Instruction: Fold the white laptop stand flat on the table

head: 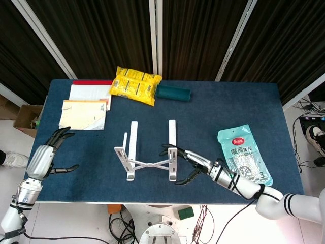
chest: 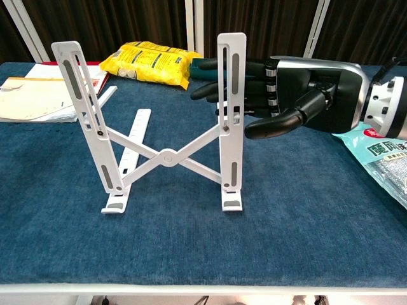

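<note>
The white laptop stand [head: 171, 137] stands unfolded near the table's front edge, its two slotted uprights raised and its crossed struts meeting at a hub [chest: 167, 154]. My right hand [chest: 286, 95] is at the stand's right upright [chest: 230, 114]. Its fingers reach behind the upright and touch it, while the thumb lies apart in front. In the head view the right hand [head: 189, 161] sits just right of the stand. My left hand [head: 46, 156] hovers at the table's front left corner with fingers spread and nothing in it, far from the stand.
A yellow snack bag [head: 134, 84] and a dark green case [head: 172, 93] lie at the back. Booklets [head: 86, 107] lie at the back left. A teal packet [head: 242, 157] lies to the right of my right hand. The blue table's front edge [head: 152, 199] is close to the stand.
</note>
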You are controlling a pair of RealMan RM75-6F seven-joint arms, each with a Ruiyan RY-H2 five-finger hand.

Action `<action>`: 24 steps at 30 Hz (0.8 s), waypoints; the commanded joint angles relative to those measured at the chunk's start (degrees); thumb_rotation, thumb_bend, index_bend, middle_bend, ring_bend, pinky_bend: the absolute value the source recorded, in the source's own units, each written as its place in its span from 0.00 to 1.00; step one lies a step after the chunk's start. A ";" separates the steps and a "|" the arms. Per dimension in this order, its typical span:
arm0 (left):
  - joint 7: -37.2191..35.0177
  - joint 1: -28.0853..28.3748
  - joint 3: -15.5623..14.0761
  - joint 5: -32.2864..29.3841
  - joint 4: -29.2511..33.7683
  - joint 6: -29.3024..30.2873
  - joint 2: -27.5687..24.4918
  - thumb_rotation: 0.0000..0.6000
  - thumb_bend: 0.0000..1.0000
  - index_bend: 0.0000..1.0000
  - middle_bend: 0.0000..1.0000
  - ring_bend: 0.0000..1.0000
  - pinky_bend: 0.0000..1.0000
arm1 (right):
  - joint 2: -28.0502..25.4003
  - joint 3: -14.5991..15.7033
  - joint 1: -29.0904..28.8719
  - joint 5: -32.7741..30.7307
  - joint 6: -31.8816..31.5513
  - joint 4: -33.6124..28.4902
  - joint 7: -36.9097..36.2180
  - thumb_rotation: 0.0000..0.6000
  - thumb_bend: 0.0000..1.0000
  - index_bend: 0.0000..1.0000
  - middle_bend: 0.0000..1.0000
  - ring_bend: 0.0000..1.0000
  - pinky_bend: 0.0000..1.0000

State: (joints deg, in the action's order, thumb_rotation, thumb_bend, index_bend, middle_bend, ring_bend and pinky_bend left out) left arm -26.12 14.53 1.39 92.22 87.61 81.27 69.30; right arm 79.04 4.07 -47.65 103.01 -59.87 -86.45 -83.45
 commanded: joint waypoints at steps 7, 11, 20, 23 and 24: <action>1.81 -0.34 -0.46 0.70 0.12 1.09 0.44 1.00 0.05 0.16 0.07 0.05 0.19 | 3.31 5.22 1.04 0.62 -3.21 1.03 -11.62 1.00 0.03 0.03 0.19 0.00 0.00; 2.42 -0.73 -0.81 0.92 0.10 1.61 0.48 1.00 0.05 0.16 0.07 0.05 0.19 | 4.79 6.35 1.21 -0.23 -3.20 2.46 -15.19 1.00 0.05 0.03 0.19 0.00 0.00; 2.43 -0.83 -0.80 0.30 -0.28 1.42 0.66 1.00 0.05 0.16 0.07 0.05 0.19 | 6.39 6.85 1.69 -2.78 -3.66 4.13 -22.50 1.00 0.10 0.03 0.19 0.00 0.00; 2.03 -0.36 -0.41 0.63 -0.54 1.50 1.07 1.00 0.05 0.16 0.07 0.05 0.19 | 5.39 6.45 1.86 -2.02 -5.47 3.83 -19.92 1.00 0.10 0.03 0.19 0.00 0.00; 1.76 -0.03 -0.10 0.92 -0.80 1.66 1.49 1.00 0.05 0.16 0.07 0.05 0.19 | 4.69 6.09 1.99 -1.93 -6.28 3.30 -18.35 1.00 0.10 0.03 0.19 0.00 0.00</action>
State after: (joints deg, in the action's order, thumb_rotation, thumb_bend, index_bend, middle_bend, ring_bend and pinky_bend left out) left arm -24.14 14.26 1.06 92.92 87.01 82.80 70.51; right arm 84.68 10.60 -45.88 100.70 -64.77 -82.65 -104.06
